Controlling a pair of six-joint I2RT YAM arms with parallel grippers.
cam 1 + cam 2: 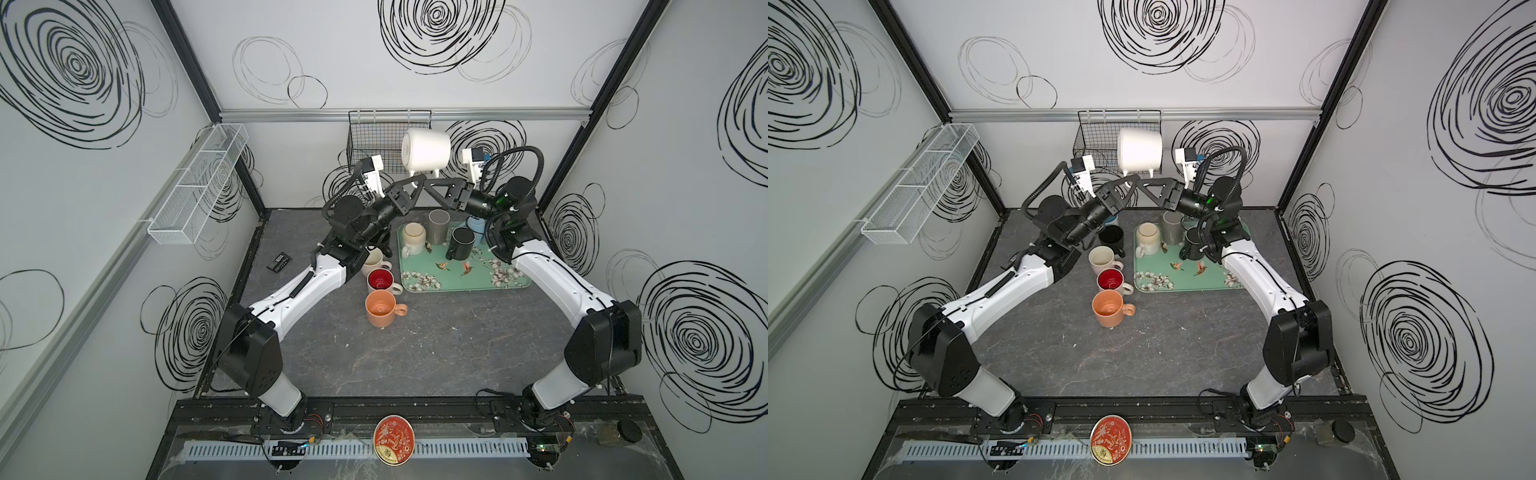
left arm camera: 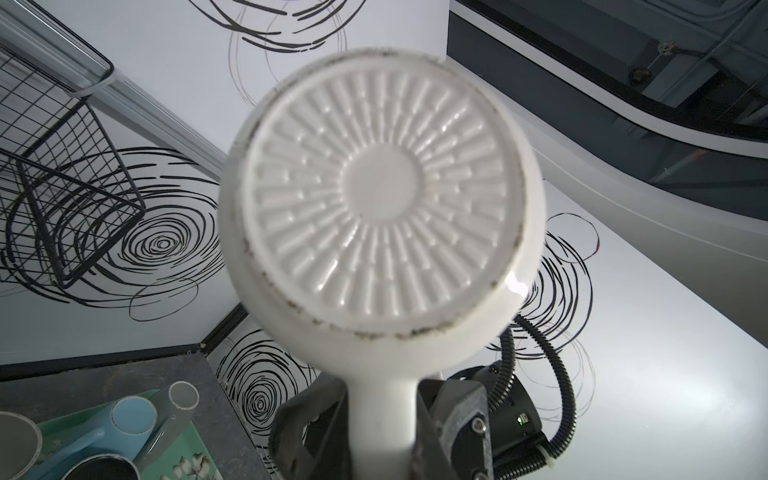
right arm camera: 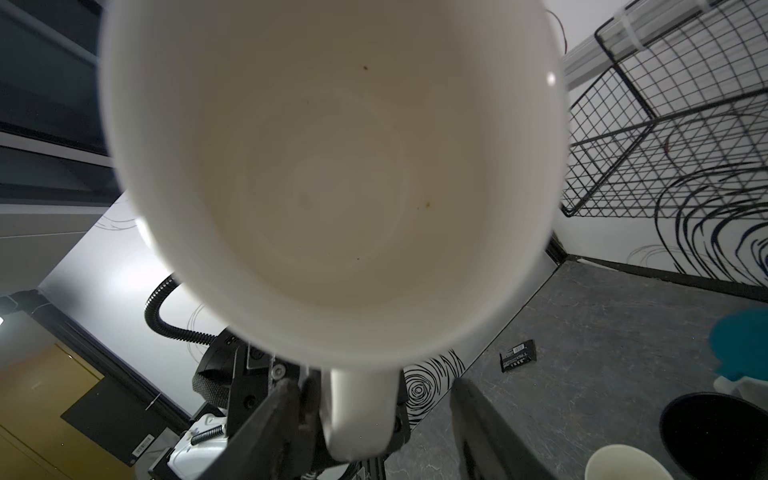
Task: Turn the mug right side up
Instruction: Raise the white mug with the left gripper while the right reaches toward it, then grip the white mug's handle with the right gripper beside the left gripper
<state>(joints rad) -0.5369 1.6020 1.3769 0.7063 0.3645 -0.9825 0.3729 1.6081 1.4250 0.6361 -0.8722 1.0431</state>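
white mug [image 1: 426, 151] aloft, on side | left gripper [image 2: 380, 392] clamps handle [image 3: 359, 415] | right gripper [image 3: 372, 399] jaws apart | red tin [image 1: 392, 439] lettering unreadable

A robotics laboratory test cell is shown. A grey stone-look tabletop [image 1: 436, 353] is boxed in by white panel walls [image 1: 415, 83] printed with black scribbled swirls. The walls are framed by black posts [image 1: 187, 58] and an aluminium rail [image 1: 291, 114]. A left arm [image 1: 299, 291] and a right arm [image 1: 552, 278], both white and black, are bolted to a black track [image 1: 395, 409] along the tabletop's near edge. Past that track, a slotted cable duct [image 1: 232, 451], loose wiring and a bare circuit board [image 1: 540, 448] with a green light are seen. A white wire basket [image 1: 195, 187] is hung on the left wall and a black wire basket [image 1: 374, 137] on the back wall. Household mugs [image 1: 436, 226] are set on a floral tray [image 1: 478, 282] towards the far edge.
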